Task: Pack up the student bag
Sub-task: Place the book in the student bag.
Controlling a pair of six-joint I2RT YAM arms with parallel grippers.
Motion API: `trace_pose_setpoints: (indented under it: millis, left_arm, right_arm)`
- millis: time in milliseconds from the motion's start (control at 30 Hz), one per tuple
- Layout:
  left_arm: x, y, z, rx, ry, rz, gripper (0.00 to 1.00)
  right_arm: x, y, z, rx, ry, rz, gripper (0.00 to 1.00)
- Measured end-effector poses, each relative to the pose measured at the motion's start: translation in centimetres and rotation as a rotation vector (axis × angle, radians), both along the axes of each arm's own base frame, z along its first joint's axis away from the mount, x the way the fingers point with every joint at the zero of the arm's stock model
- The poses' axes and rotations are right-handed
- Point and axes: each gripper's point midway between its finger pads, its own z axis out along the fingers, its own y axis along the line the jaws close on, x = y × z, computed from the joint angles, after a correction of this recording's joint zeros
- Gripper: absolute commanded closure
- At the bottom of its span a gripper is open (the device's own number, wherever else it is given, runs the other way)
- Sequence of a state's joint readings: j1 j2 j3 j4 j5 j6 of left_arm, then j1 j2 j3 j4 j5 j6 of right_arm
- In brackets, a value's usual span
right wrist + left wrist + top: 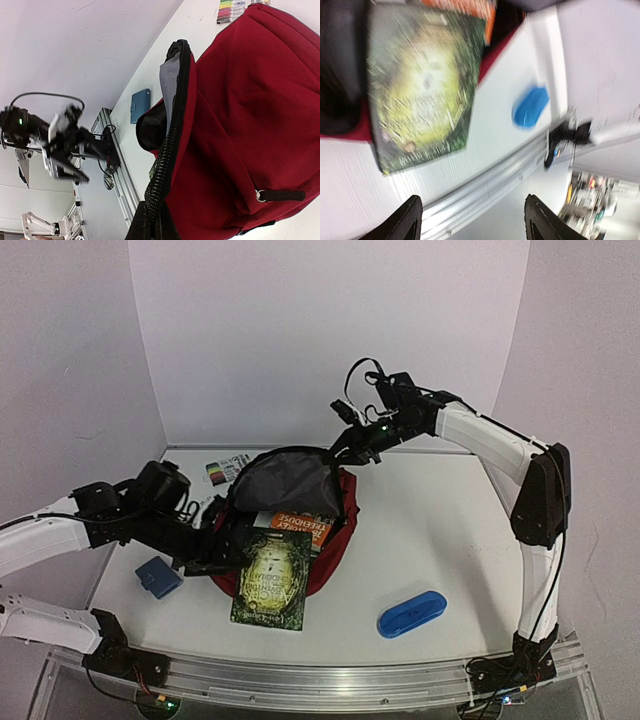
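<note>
The left gripper (472,212) hangs at the left flank of the backpack (338,532), fingers (405,220) spread apart with nothing between them; its wrist view is blurred. Near it on the white table (440,530) lies a small blue square case (158,577), apart from the bag. A pack of coloured markers (226,470) lies at the far side of the table, just beside the bag's far left corner.

The dark red backpack lies at the middle of the table, a little left of centre. Its mouth gapes wide and shows the grey lining (285,485). An orange book (298,524) lies in the opening. A green book (270,580) lies flat in front of it, its far end overlapping the orange book and the bag's red fabric, its near end out on the table toward the metal rail (330,680).

At the bag's far right edge, the right gripper (152,222) is clamped tight on the black zipper rim (172,125) and holds that side of the opening lifted above the table. To the right of the bag, well apart from it and near the front edge of the table, lies a blue oblong case (411,613).
</note>
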State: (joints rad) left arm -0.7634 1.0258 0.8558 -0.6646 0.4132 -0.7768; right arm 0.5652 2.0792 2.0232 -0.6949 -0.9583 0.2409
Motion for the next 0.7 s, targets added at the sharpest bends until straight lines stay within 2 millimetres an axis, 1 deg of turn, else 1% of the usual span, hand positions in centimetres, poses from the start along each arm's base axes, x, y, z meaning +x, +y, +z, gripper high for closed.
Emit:
trace_pose_setpoints:
  millis: [100,200,300,333,400,600,700]
  left_arm:
    - [-4.0,-2.2,-2.2,0.078,0.058,-0.170,0.42]
    - [-7.4,-3.2,-5.0,0.175,0.120,-0.296,0.49]
    - [-9.6,-3.7,-7.3,0.254,0.157,-0.381,0.56]
    - [-10.0,-3.8,-7.9,0.276,0.159,-0.398,0.60]
    - [-10.4,-3.7,-9.1,0.324,0.150,-0.419,0.63]
    - [-9.4,-3.9,-12.2,0.406,0.105,-0.412,0.68]
    - [-9.2,-4.3,-14.4,0.440,0.099,-0.436,0.71]
  right_arm:
    - [0.0,0.0,0.0,-0.001,-0.002,-0.001,1.00]
    - [0.1,0.0,-0.1,-0.002,-0.002,-0.002,1.00]
    - [0.2,0.1,-0.3,-0.003,0.000,-0.002,1.00]
    - [0.2,0.1,-0.4,-0.004,0.001,-0.003,1.00]
    - [0.2,0.1,-0.5,-0.005,0.002,-0.003,1.00]
    - [0.3,0.1,-0.5,-0.007,-0.001,-0.006,1.00]
    - [0.3,0.1,-0.5,-0.009,-0.001,-0.007,1.00]
